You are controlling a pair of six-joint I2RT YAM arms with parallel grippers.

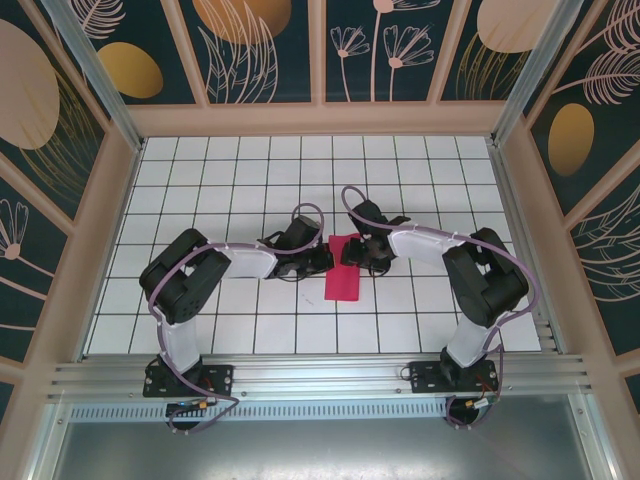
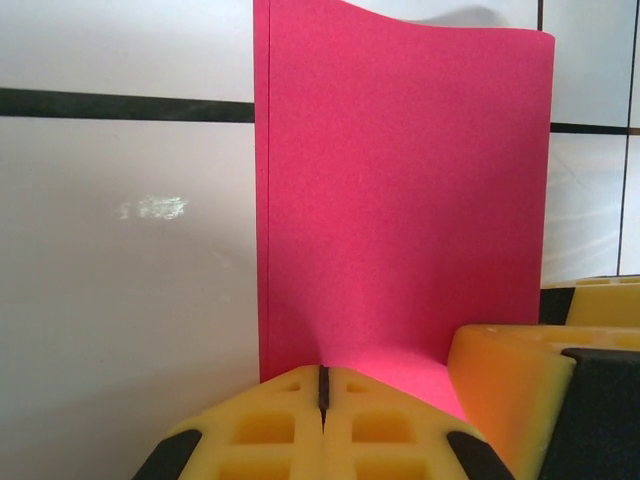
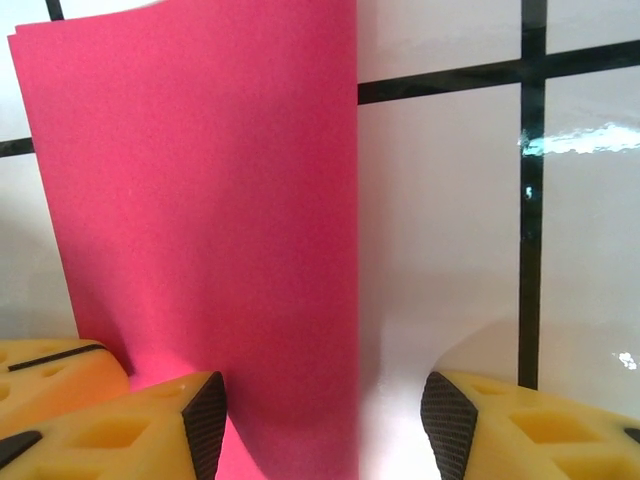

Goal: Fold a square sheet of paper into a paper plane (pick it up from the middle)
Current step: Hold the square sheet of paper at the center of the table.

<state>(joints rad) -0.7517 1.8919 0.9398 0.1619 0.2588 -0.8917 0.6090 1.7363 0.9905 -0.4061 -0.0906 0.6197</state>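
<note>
Left arm (image 1: 240,263): elbow raised, forearm reaching inward over the counter (image 1: 250,180) to its middle.

Left pincer (image 1: 322,259): fully closed, pads (image 2: 280,420) pressed together, tips at one long edge of the square sheet of paper (image 1: 343,270). Whether a layer is pinched cannot be told.

Right arm (image 1: 430,245): mirrored, reaching in from the opposite side.

Right pincer (image 1: 356,250): jaws partly apart, gripping nothing. One finger (image 3: 190,425) sits on the paper and the other on bare counter, with the paper's straight edge between them.

The square sheet of paper: magenta-red, folded double into a narrow strip. It lies at the counter's middle between both pincers, one end slightly curled.
</note>
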